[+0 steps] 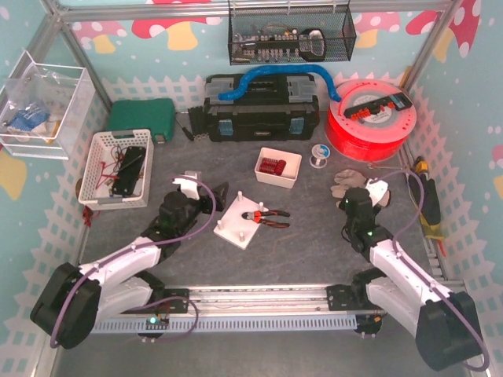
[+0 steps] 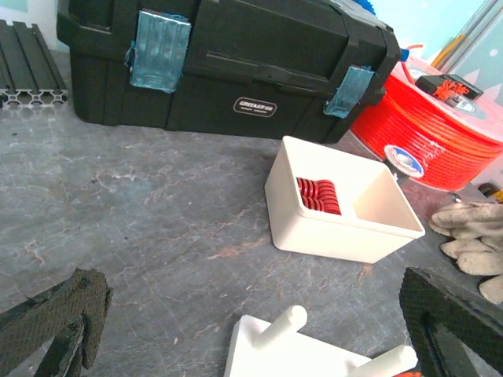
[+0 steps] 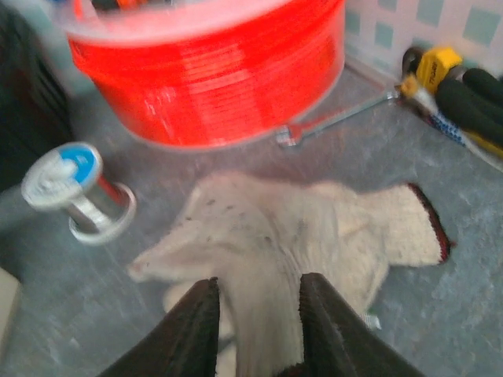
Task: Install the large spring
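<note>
A white box (image 1: 277,167) holds red springs (image 1: 271,166); it also shows in the left wrist view (image 2: 346,228) with the springs (image 2: 318,194) stacked in its left compartment. A white base plate (image 1: 240,224) with upright pegs (image 2: 283,323) lies at the table's middle, with red-handled pliers (image 1: 266,217) on it. My left gripper (image 1: 211,198) is open and empty just left of the plate, its fingers (image 2: 63,314) wide apart. My right gripper (image 3: 259,287) is partly open above a white work glove (image 3: 314,220), which also shows in the top view (image 1: 346,183) on the right.
A black toolbox (image 1: 259,118) and a red filament spool (image 1: 369,122) stand at the back. A small wire spool (image 3: 78,188) sits left of the glove. A white basket (image 1: 118,169) is at the left, hand tools (image 1: 424,196) along the right wall, and an aluminium rail (image 1: 259,298) at the front.
</note>
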Available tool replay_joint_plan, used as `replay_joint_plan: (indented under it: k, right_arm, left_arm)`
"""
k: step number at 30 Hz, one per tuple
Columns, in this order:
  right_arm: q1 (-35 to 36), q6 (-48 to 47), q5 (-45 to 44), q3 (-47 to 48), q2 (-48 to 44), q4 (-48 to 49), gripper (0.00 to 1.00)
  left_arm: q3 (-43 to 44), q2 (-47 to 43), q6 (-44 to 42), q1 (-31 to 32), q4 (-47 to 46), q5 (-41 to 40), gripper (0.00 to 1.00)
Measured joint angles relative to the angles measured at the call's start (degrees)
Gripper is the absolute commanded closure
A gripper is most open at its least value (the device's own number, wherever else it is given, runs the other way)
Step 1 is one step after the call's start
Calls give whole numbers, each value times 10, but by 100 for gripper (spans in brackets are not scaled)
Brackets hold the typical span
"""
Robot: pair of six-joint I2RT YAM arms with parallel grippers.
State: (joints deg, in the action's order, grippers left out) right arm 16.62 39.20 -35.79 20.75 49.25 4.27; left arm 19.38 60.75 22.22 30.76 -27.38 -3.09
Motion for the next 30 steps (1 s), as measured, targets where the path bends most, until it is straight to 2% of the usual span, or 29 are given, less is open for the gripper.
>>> replay_joint_plan:
  k: [3,6,10,15,20,25,30]
  right_arm:
    - [-1,31,20,-24,16,-18,42]
    - [-1,60,26,-26,28,-48,29]
    - [-1,81,32,-22,32,-79,20]
    - [-1,59,69,-10,25,-93,22]
    - [-1,-7,186,11,23,-72,27]
    - [2,-75,323,44,70,-35,38]
    - [65,-143,389,62,128,-17,45]
  left_arm:
    - [0,3,-1,0,0,0,1]
    - [0,9,-2,0,0,0,1]
    - [0,13,-2,0,0,0,1]
    - [0,13,-2,0,0,-2,1]
    - [0,13,-2,0,-2,-1,1]
    - [0,19,-2,0,-13,15,1]
    - [0,19,-2,0,-21,36,1]
